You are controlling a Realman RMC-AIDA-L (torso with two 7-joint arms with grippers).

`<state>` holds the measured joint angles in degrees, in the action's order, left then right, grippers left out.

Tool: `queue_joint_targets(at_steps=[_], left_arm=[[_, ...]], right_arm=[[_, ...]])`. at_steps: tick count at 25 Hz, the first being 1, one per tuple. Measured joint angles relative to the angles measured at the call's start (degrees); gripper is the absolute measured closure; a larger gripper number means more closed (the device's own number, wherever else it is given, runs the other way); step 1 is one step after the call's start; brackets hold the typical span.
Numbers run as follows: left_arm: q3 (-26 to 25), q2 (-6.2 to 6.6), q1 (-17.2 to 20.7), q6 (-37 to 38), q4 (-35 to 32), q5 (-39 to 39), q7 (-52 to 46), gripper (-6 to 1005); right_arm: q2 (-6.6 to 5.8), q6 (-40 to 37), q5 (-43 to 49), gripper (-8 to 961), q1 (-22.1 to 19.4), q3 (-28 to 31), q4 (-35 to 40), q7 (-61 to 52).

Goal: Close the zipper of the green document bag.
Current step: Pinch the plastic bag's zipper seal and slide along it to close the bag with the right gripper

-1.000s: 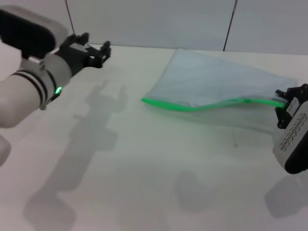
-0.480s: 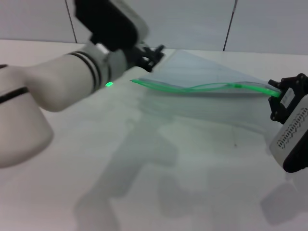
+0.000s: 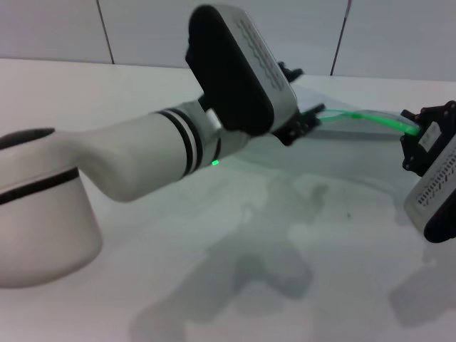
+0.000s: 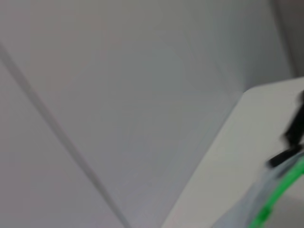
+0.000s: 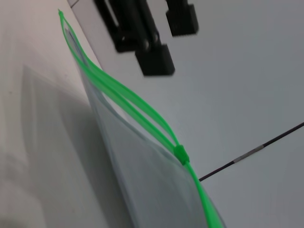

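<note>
The green document bag hangs lifted over the far right of the table, mostly hidden behind my left arm. Its zipper runs as a bright green strip between the two grippers. My right gripper is shut on the strip's right end. My left gripper stands open near the middle of the strip. In the right wrist view the zipper is parted into two strands up to the small slider. There the pale bag hangs below it, and the left gripper shows open beyond.
The white table stretches in front, with my left forearm lying across its middle. Grey wall panels stand behind the table's far edge.
My left arm swung from the far left across the table to near the middle of the bag's zipper. The bag rose off the table, with my right gripper still holding its right end.
</note>
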<state>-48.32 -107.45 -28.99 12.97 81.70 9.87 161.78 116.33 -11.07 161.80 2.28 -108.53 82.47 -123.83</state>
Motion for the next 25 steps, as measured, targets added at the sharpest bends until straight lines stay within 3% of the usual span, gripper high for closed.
queue_joint_targets(at_steps=[5,12,19,23,25], left_arm=[[1.2,0.22,1.4,-3.1,-0.5,2.8,0.8,392],[-1.0,-1.08,5.6,-12.2,-3.9,10.4,0.4,296],[-2.9,-2.3,5.1,-16.9,-8.3,11.0,0.7,258],[-3.0,-2.29,3.5,-18.3,-11.0,11.1,0.7,261],[-3.0,-2.31,2.7,-19.0,-12.2,11.2,0.7,309]], right_arm=[[-0.05,0.0,0.0,903,0.1,-0.1,0.1,-0.2],[-0.05,0.3,-0.7,903,0.2,-0.2,0.2,-0.3],[-0.05,0.4,-0.9,902,0.2,-0.5,0.2,-0.3],[-0.05,0.7,-0.9,902,0.3,-0.7,0.3,-0.2],[-0.05,0.7,-0.9,902,0.2,-1.0,0.4,-0.1]])
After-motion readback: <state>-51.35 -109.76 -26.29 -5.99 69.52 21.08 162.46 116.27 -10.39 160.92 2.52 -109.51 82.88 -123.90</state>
